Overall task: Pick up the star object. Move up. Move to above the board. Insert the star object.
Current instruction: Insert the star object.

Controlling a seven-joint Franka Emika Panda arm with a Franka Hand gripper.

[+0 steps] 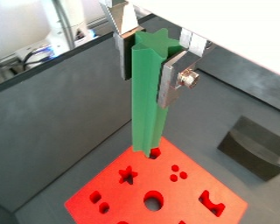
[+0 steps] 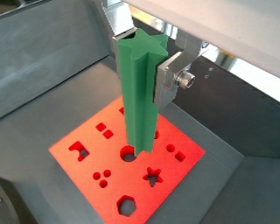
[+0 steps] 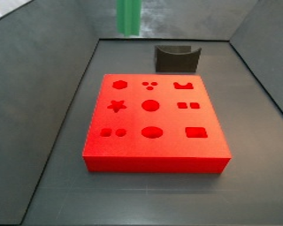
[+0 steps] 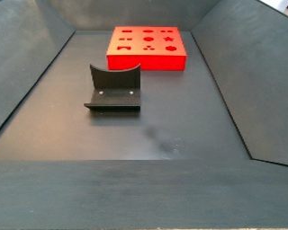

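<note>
A: Where is the tool (image 1: 150,59) sitting?

B: High over the bench (image 3: 61,124), its silver fingers (image 1: 170,77) clamped on the upper end of the star object (image 1: 147,92). Both wrist views show the plates pressed against opposite sides of that green peg (image 2: 139,87), so it is gripping it.

A: How does the peg hang?

B: Upright, star-shaped end face uppermost between the plates, lower end free and well above the board (image 1: 154,191). In a side view only a green strip of it (image 3: 130,16) shows at the upper edge, up behind the board's far side (image 3: 152,122).

A: And the board itself?

B: Flat on the dark bench, red-orange, cut with shaped holes. The star hole (image 3: 117,106) shows clearly; in the wrist views the peg's lower end lies over the board's edge region in one and its middle in the other, but I cannot tell whether it lines up with any hole.

A: Anything else?

B: A dark grey U-shaped block (image 4: 114,87) stands apart from the board (image 4: 148,48), also seen behind it (image 3: 176,58).
</note>
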